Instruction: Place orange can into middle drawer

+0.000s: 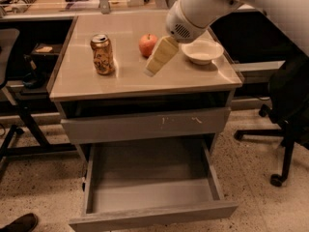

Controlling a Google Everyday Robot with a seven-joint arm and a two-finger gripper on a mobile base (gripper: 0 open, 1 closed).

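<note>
The orange can (103, 55) stands upright on the left part of the cabinet top (120, 79). My gripper (159, 58) hangs over the middle of the top, to the right of the can and apart from it, just in front of a red apple (148, 45). It holds nothing. The middle drawer (154, 217) is pulled open below, and its grey inside is bare. Above it is a shut drawer front with pale scratches (145, 124).
A white bowl (202, 51) sits at the right rear of the top, under my arm. An office chair (289, 115) stands to the right, and a chair and desk legs (19, 124) to the left. A shoe (19, 223) shows at the bottom left.
</note>
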